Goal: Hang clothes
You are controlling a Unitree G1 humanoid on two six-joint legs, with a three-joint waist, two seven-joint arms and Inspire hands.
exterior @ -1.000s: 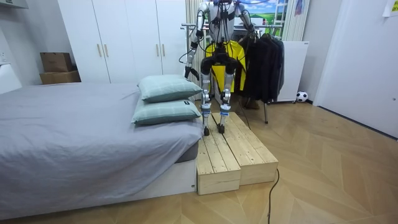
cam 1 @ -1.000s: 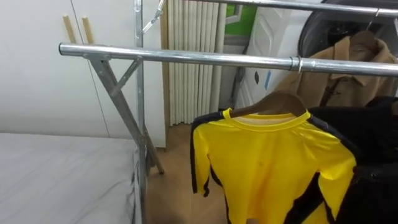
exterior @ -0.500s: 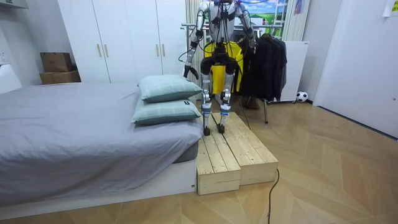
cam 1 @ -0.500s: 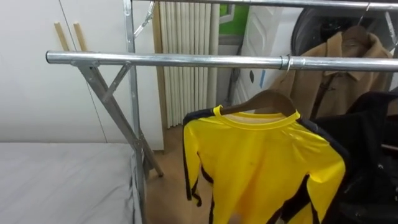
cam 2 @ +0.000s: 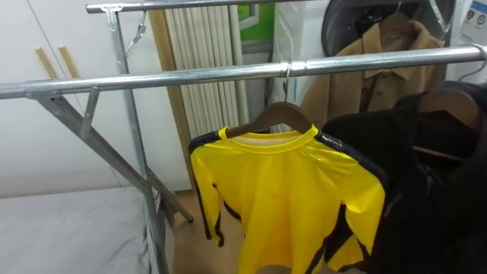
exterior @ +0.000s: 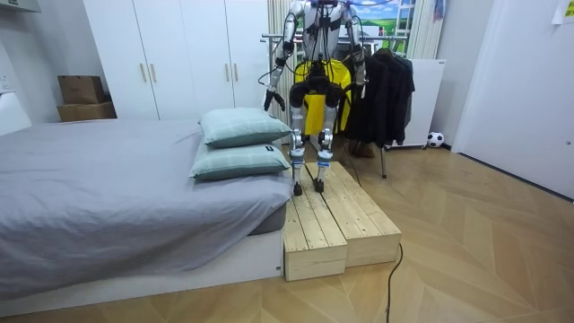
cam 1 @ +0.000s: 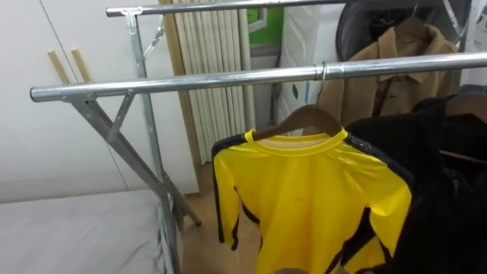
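Yellow shirt [cam 1: 312, 198], smooth fabric with black trim, hangs on a curved wooden hanger [cam 1: 304, 120], hook up at the shiny round metal rail [cam 1: 190, 80]. Black garments [cam 1: 449, 183] crowd its right side. A tan coat [cam 1: 388, 84] hangs behind, grey bed [cam 1: 76, 228] lower left. Left hand [exterior: 268, 100] hangs low, right hand [exterior: 362, 77] is by the dark clothes. The left hand is open and empty; cannot tell the right hand's grip.

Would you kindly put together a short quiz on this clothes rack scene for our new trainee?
1. The yellow shirt hangs on which kind of hanger? A wire; B wooden; C plastic.
2. True or false: the shirt lies on the bed.
3. Fill in: the garments beside it, toward the robot's right, are ___ in colour.
Key: 1 B; 2 false; 3 dark.
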